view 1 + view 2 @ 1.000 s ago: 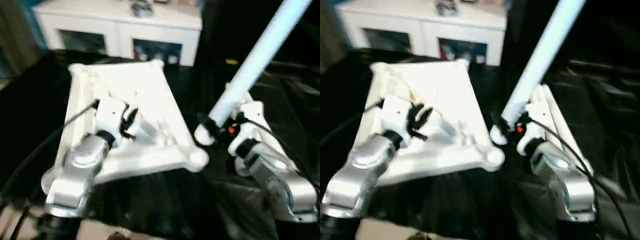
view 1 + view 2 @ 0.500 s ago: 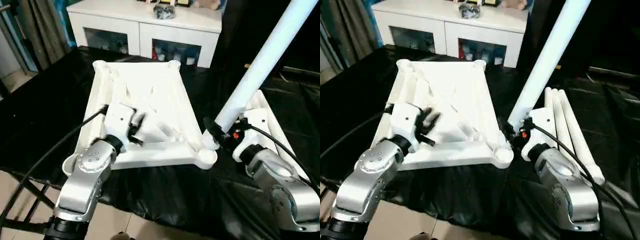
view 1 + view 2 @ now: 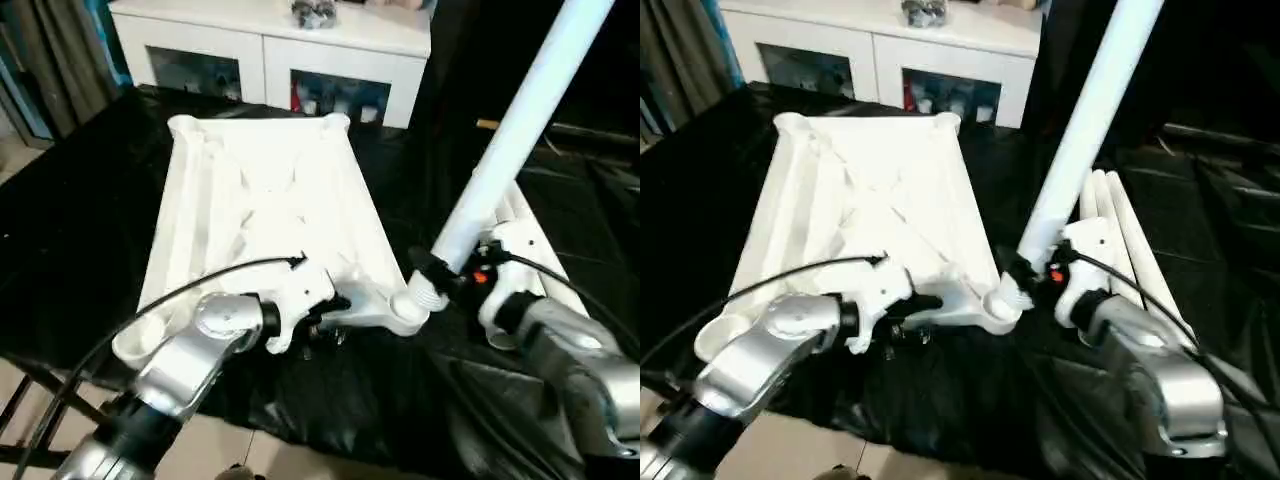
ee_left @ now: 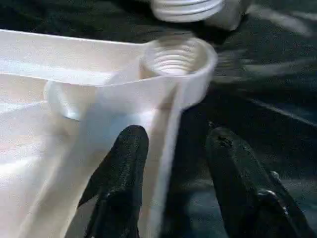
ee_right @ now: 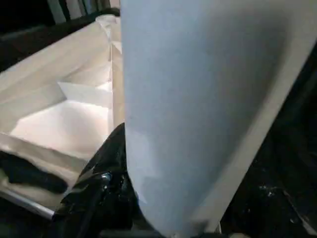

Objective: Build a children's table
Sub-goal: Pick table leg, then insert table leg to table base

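The children's table's white tabletop (image 3: 260,200) lies ribbed side up on black cloth. My left gripper (image 4: 173,136) stands open astride its near rim, one finger (image 4: 126,163) over the white inside and the other over the cloth. It sits just short of the near-right corner socket (image 4: 176,54). My right gripper (image 3: 445,275) is shut on a long white leg (image 3: 520,120) near its threaded end (image 3: 425,292). That end rests at the same socket (image 3: 405,312), and the leg leans up and away to the right.
Spare white legs (image 3: 1120,230) lie side by side on the cloth behind my right forearm. A white cabinet (image 3: 270,40) with glass doors stands beyond the far edge. Floor shows past the cloth's near edge at lower left.
My left gripper has moved from over the tabletop's ribbed middle to its near rim beside the corner socket, and its fingers have spread. The leg stays at the socket. The camera has shifted.
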Robot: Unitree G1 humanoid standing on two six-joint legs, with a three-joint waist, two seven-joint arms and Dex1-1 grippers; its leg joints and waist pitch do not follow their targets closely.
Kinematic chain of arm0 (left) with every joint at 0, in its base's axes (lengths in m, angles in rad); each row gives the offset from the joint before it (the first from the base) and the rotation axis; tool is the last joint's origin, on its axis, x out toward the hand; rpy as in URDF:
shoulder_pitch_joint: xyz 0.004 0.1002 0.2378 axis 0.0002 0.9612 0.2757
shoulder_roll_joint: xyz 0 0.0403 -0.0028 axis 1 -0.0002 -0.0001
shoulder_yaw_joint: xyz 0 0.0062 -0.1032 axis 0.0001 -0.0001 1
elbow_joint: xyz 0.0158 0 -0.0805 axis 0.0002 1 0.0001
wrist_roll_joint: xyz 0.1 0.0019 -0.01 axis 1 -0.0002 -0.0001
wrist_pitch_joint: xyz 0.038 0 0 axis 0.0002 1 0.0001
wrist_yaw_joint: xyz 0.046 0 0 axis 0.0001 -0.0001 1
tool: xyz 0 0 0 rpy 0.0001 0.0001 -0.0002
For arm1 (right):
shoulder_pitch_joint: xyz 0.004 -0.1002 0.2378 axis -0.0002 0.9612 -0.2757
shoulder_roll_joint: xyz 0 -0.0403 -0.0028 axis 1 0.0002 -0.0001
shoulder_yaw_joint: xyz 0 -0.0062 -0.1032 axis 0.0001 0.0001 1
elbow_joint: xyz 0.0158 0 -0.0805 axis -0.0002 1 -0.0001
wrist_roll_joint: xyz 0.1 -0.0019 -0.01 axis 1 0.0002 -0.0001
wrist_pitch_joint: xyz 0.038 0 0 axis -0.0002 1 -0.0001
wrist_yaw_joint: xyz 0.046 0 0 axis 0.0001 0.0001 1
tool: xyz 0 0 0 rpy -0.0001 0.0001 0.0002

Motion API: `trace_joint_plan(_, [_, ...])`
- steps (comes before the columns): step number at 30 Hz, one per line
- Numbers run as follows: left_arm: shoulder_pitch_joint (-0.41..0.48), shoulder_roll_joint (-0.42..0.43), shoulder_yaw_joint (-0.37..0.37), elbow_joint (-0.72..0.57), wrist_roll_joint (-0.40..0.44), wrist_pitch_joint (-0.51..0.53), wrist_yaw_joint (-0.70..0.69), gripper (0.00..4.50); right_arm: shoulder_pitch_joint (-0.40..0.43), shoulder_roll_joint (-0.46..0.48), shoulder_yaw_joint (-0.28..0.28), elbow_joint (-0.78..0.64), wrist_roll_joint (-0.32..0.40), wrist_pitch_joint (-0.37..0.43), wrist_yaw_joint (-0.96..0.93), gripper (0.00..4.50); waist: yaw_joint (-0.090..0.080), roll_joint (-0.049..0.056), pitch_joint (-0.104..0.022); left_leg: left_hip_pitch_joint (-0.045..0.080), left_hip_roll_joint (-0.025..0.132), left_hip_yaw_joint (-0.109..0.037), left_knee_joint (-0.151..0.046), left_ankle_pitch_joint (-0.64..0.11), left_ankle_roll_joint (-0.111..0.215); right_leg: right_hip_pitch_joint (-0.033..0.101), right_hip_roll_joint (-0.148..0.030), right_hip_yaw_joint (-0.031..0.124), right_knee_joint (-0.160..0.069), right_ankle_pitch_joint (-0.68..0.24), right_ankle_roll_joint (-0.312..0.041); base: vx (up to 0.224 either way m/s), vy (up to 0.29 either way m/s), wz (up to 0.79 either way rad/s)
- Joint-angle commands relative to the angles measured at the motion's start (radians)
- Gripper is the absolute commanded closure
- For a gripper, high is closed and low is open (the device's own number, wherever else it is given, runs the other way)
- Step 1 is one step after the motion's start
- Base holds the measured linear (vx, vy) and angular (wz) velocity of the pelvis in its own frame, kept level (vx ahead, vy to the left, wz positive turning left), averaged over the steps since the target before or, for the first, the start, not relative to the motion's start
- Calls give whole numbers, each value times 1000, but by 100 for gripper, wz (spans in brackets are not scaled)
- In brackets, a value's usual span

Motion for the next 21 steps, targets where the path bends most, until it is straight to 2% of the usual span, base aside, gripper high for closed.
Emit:
trace_joint_plan(1, [-25,-2,-10,21,4,-24,-18,241,-10,-14,-10,6,2,6,15,259,4,-3,-77,1,73,-29,-67,-22,45,48,-107,75,-48,-9,-186,52,-20,-1])
trace_joint_plan(2, [-40,-1,-18,42,5,-35,-27,241,-12,-22,-4,8,-3,-1,21,259,6,2,-82,0,72,-28,-61,27,67,48,-105,75,-38,74,-205,0,0,0])
trace_joint_plan(3, [-45,-1,-20,50,2,-36,-32,241,-13,-25,-2,9,-4,-4,24,259,5,-1,-83,-2,70,-28,-58,44,77,49,-103,75,-33,111,-211,0,0,0])
trace_joint_plan(4, [-58,-2,-23,67,-3,-39,-43,241,-15,-30,1,11,-2,-3,27,259,6,-2,-84,-4,68,-27,-56,53,89,49,-103,75,-30,134,-218,0,0,0])
trace_joint_plan(5, [-69,-5,-23,83,-2,-43,-50,241,-18,-33,2,12,2,2,26,259,7,5,-78,-3,69,-25,-57,24,106,47,-104,73,-37,104,-228,0,0,0])
trace_joint_plan(6, [-76,-8,-20,96,-3,-36,-53,241,-21,-35,2,12,5,9,25,259,8,3,-78,-1,71,-24,-57,5,102,48,-105,73,-40,77,-229,0,0,0])
trace_joint_plan(7, [-89,-14,-18,128,6,-44,-70,241,-31,-38,3,17,7,12,31,259,9,9,-75,0,73,-25,-60,-24,92,48,-106,72,-45,17,-225,0,0,0])
trace_joint_plan(8, [-89,-14,-18,128,6,-44,-70,260,-31,-38,3,17,7,12,31,259,7,7,-72,3,76,-25,-62,-58,75,46,-104,70,-52,-48,-219,0,0,0])
trace_joint_plan(9, [-93,-16,-15,141,5,-47,-83,271,-36,-38,2,20,11,14,39,259,6,6,-70,3,77,-25,-64,-72,66,46,-104,70,-54,-74,-215,0,0,0])
trace_joint_plan(11, [-95,-16,-10,150,-1,-42,-101,278,-45,-41,3,28,9,10,48,259,6,12,-67,7,77,-24,-66,-113,44,43,-104,72,-65,-151,-201,0,0,0])
trace_joint_plan(12, [-96,-16,-8,153,-4,-41,-106,284,-47,-42,4,31,8,8,51,259,8,10,-68,9,78,-25,-66,-118,36,43,-105,72,-65,-168,-194,0,0,0])
trace_joint_plan(14, [-97,-4,-12,148,-11,-29,-129,314,-59,-46,10,43,4,-2,64,259,7,11,-68,8,78,-26,-68,-117,30,42,-103,71,-64,-167,-195,0,0,0])
trace_joint_plan(17, [-102,14,-25,148,-10,-6,-156,327,-77,-52,28,62,-5,-19,82,259,9,14,-69,7,78,-27,-69,-117,26,42,-103,70,-63,-166,-195,0,0,0])
trace_joint_plan(21, [-111,15,-17,174,0,-5,-150,368,-92,-51,41,71,-7,-18,93,259,11,13,-71,6,76,-25,-66,-102,31,42,-102,71,-61,-143,-200,0,0,0])
